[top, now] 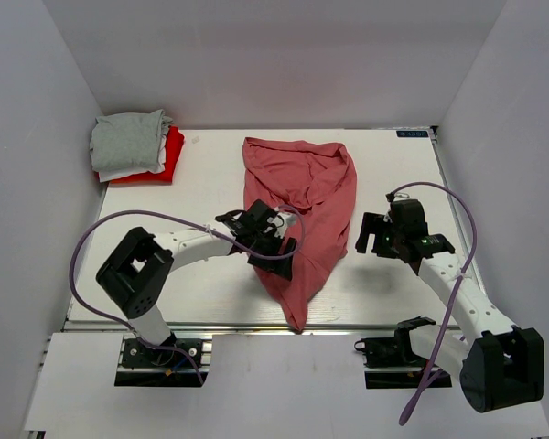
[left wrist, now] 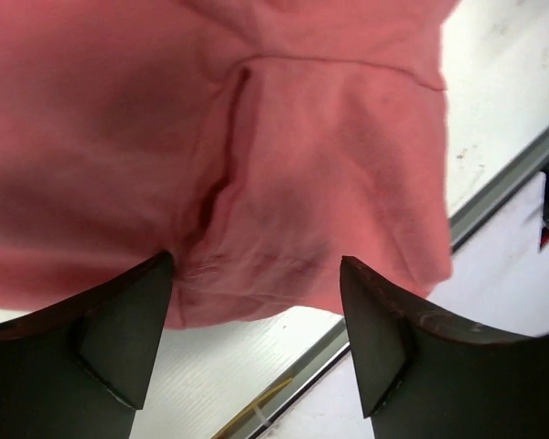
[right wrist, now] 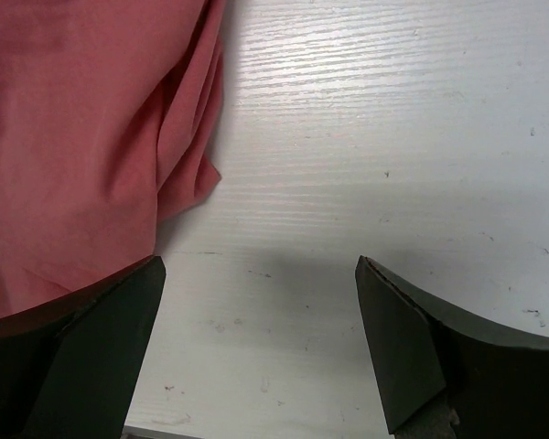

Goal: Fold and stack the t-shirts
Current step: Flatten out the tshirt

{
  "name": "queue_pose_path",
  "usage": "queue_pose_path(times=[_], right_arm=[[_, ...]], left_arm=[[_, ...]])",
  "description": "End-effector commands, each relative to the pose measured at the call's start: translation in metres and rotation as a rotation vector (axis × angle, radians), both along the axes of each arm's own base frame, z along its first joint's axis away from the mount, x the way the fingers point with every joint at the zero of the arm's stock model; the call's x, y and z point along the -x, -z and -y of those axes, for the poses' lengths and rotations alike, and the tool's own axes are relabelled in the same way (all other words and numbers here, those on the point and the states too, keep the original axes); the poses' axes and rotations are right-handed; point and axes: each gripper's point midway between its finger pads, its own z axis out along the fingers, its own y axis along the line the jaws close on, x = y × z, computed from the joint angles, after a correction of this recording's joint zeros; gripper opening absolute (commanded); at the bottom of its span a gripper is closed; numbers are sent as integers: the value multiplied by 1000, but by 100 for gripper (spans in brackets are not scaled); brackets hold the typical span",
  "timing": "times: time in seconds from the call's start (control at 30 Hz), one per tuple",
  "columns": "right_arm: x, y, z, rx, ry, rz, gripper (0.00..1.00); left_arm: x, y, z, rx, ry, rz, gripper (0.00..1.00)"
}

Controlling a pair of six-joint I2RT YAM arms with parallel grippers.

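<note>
The salmon-pink t-shirt (top: pixel 302 201) lies crumpled mid-worktop (top: pixel 210 183). Over its near end the left fingers (left wrist: pixel 101 338) spread wide, holding nothing. Just right of it, the right fingers (right wrist: pixel 412 347) gape empty above bare worktop. A stack of 3 folded t-shirts (top: pixel 133 146) sits far left of it.

- Flooding the top view with bright, even, diffuse light from above, leaving the white table (top: pixel 210 183) and walls (top: pixel 284 55) low in contrast.
- Throwing only faint, soft shadows beside the arms (top: pixel 188 242) and along the pink shirt (top: pixel 302 192) edge.
- Rendering the top view sharp, without motion blur.
- Softening the cloth in the left wrist view, too close for focus, smearing folds into dim red.
- Blowing out the table to glaring white at that view's upper right.
- Turning the left fingers (left wrist: pixel 101 338) and right fingers (right wrist: pixel 82 347) into dark, near-featureless shapes.
- Showing table grain and specks crisp in the right wrist view, with a soft grey shadow band lying between the fingers.
</note>
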Motion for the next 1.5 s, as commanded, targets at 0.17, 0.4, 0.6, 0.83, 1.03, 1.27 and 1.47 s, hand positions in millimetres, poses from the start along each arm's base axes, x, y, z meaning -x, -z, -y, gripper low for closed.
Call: queue_pose_path(times=[0.17,0.4,0.6,0.83,1.03,1.27,1.47], right_arm=[[-7,-13,5,24,2,48,90],[-7,-10,6,35,4,35,90],[-6,-9,7,37,7,33,90],[-5,-11,3,22,-15,42,90],[-2,-18,-15,-56,-92,66,90],[1,-14,-34,-142,-164,68,90],[2,-4,-57,-220,-231,18,90]], left_arm=[[3,-38,22,113,54,74,78],[17,-24,26,82,99,23,50],[2,-34,26,47,63,72,0],[-47,-157,47,204,-11,383,0],[-101,-272,25,204,-183,694,0],[-139,-328,32,146,-204,838,0],[-158,-348,34,126,-255,898,0]])
